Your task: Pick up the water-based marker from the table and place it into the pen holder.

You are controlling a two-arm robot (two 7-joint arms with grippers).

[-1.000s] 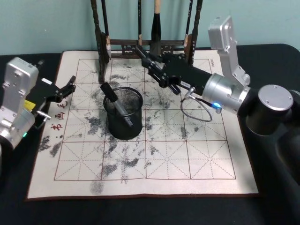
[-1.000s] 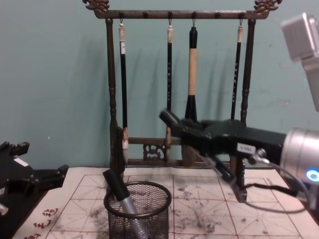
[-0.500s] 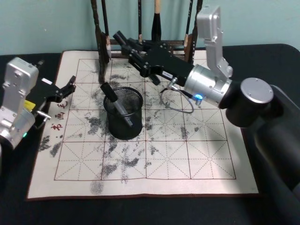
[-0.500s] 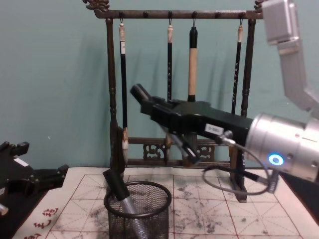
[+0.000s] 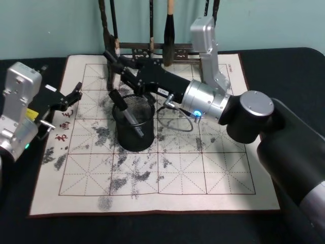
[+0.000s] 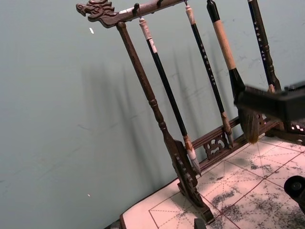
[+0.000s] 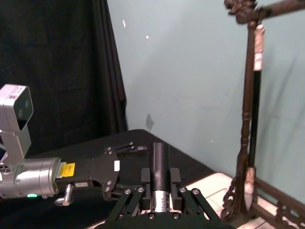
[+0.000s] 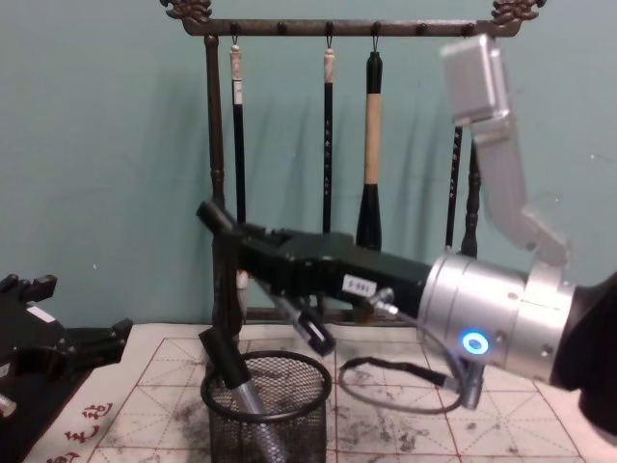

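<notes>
Head view: right tool [image 5: 122, 68] clenched on the marker [image 5: 110, 55], arm stretched low above the far rim of the holder [image 5: 147, 138], left of centre on the worktop [image 5: 284, 61]. Left tool [image 5: 72, 96] released, parked by the left edge. Right wrist view: the marker lies lengthwise in the grip. Chest view: I'd tip it downward over the mouth before letting go.

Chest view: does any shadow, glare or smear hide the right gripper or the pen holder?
Chest view: right gripper, shut on the marker, and pen holder are evenly lit; just the arm's grey housing is smeared. Head view: no glare on the mat; left gripper parked at its left edge. Left wrist view: the brush rack casts soft shadows on the wall.
</notes>
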